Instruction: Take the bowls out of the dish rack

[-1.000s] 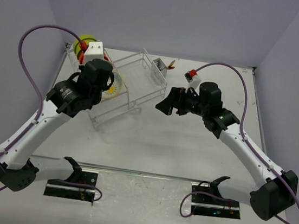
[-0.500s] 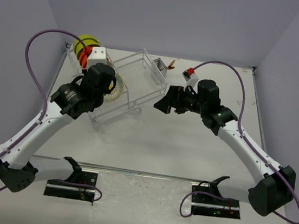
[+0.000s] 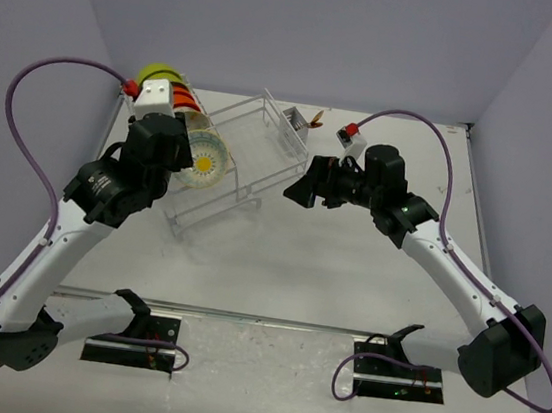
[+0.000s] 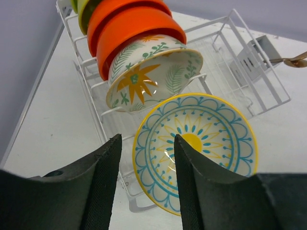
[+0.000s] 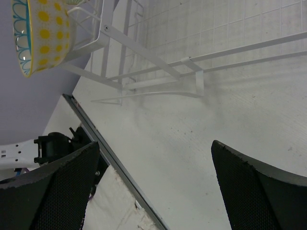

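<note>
The white dish rack [image 3: 248,148] stands at the back left; it also shows in the left wrist view [image 4: 240,62]. It holds two lime-green bowls [image 3: 155,74], two orange bowls [image 4: 129,21], a cream leaf-patterned bowl [image 4: 151,76] and a yellow-rimmed bowl with a blue pattern [image 4: 196,146], all on edge. My left gripper [image 4: 146,191] is open and empty just in front of the yellow-rimmed bowl's left rim; in the top view it [image 3: 171,172] is beside that bowl [image 3: 204,160]. My right gripper [image 3: 298,191] is open wide and empty above the table by the rack's right end, as the right wrist view [image 5: 153,191] shows.
A grey cutlery basket [image 3: 294,128] sits on the rack's right end, with a spoon [image 3: 317,121] beside it. The right wrist view shows the rack's wire base [image 5: 158,62] and the table's near edge rail [image 5: 110,158]. Purple cables loop above both arms.
My left arm has shifted slightly to the left, still beside the yellow-rimmed bowl, which now shows fully in the top view. My right gripper has barely moved.
</note>
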You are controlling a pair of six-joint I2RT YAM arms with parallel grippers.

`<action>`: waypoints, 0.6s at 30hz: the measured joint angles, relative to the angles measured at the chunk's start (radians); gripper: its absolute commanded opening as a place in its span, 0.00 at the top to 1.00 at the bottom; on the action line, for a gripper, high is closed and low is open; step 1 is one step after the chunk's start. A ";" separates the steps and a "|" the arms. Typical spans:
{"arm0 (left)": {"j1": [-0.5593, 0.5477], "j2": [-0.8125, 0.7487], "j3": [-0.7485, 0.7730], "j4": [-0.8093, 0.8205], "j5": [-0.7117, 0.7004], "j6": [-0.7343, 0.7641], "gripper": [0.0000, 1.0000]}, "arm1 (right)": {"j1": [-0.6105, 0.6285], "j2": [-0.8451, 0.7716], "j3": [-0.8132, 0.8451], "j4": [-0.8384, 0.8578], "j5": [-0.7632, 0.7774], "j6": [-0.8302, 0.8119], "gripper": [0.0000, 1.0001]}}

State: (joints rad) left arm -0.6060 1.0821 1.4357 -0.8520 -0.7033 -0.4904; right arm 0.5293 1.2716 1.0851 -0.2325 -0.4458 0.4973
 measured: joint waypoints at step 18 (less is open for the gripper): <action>0.271 -0.016 -0.205 0.153 0.373 0.076 0.89 | 0.001 -0.002 0.000 -0.019 0.000 -0.008 0.01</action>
State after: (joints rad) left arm -0.3351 1.0664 1.2304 -0.6987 -0.3305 -0.4149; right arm 0.5301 1.2694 1.0847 -0.2512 -0.4454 0.4892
